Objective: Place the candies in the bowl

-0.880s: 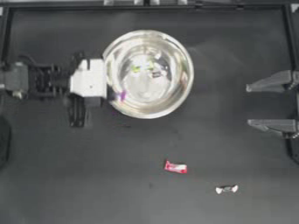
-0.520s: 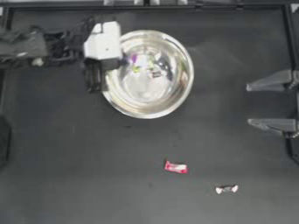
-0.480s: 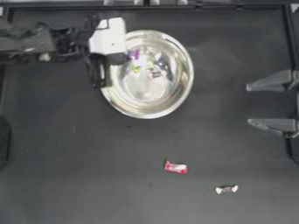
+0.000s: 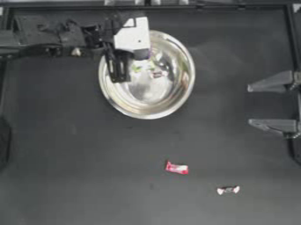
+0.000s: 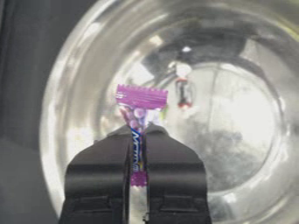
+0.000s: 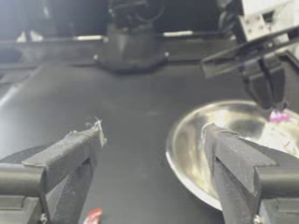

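The bowl (image 4: pixel 176 103) is a large shiny silver one at the table's upper middle. My left gripper (image 4: pixel 118 72) hangs over its left inner side, shut on the purple candy (image 5: pixel 140 97), whose frilled end sticks out past the fingertips (image 5: pixel 119 135). A green candy (image 4: pixel 136 69) and a second small candy (image 4: pixel 156 74) lie inside the bowl. On the table nearer the front are a red-pink candy (image 4: pixel 177 168) and a silvery-white candy (image 4: pixel 227 190). My right gripper (image 4: pixel 262 103) is parked open at the right edge. From it I see the bowl (image 6: pixel 181 157) and the purple candy (image 6: pixel 279 117).
A dark rail runs along the table's far edge (image 4: pixel 206 6). The left arm (image 4: pixel 53 35) lies across the upper left. The red-pink candy (image 6: pixel 92 215) shows low in the right wrist view. Dark table spreads between the bowl and the two loose candies.
My left gripper has travelled from beside the bowl's left rim, toward the far edge, then right, and now hangs over the bowl's inside. The right arm and loose candies have not moved.
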Motion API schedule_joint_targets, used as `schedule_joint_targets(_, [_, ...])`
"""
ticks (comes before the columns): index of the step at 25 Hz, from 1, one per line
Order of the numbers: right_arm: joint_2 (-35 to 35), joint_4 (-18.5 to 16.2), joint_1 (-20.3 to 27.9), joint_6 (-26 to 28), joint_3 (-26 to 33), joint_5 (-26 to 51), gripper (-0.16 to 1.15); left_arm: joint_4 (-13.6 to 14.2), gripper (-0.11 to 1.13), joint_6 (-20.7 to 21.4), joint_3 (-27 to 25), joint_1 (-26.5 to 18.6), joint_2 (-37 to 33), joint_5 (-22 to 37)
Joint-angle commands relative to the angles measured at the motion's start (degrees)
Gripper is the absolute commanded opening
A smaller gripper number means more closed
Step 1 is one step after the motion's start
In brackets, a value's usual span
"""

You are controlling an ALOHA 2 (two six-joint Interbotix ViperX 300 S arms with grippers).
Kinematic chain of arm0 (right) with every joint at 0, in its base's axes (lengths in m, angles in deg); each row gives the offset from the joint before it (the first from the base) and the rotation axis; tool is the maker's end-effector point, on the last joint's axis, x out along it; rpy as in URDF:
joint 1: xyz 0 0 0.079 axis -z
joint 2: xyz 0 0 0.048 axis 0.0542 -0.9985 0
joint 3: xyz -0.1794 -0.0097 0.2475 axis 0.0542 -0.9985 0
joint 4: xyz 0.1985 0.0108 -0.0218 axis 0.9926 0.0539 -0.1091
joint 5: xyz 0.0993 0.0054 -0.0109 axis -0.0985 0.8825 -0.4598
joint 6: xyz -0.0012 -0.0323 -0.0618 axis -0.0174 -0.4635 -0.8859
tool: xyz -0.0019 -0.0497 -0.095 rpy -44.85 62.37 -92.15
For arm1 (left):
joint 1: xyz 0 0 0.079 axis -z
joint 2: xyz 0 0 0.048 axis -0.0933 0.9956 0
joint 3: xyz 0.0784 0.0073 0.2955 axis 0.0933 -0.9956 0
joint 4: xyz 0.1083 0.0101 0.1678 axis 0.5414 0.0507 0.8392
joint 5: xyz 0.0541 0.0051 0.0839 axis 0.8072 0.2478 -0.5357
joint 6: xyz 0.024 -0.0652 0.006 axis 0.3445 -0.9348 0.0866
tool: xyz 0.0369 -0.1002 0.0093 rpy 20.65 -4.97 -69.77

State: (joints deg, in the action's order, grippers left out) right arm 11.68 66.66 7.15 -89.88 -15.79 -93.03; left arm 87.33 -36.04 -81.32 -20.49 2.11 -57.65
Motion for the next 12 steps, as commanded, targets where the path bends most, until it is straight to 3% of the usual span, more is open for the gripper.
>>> schedule_joint_targets(1, [-0.5, 0.0, 0.0, 0.0, 0.6, -0.4, 0.98, -0.2, 0.48, -0.1, 1.7, -0.2, -0.9, -0.4])
schedule_joint_targets(4, [-0.4, 0.0, -0.1, 0.0, 0.6, -0.4, 0.98, -1.0, 0.94, -0.3, 2.1, -0.4, 0.0, -0.4])
schedule_joint_targets(6, [-0.4, 0.1, -0.1, 0.0, 0.6, -0.4, 0.98, -1.8, 1.11, -0.3, 2.5, -0.8, 0.4, -0.4])
schedule_joint_targets(9, [0.1, 0.2, -0.1, 0.0, 0.4, -0.4, 0.98, -2.2, 0.98, -0.2, 2.8, -1.0, 0.2, -0.4])
schedule_joint_targets(12, [0.5, 0.3, -0.1, 0.0, 0.2, -0.4, 0.98, -2.2, 0.97, -0.3, 2.7, -1.0, -1.3, -0.4])
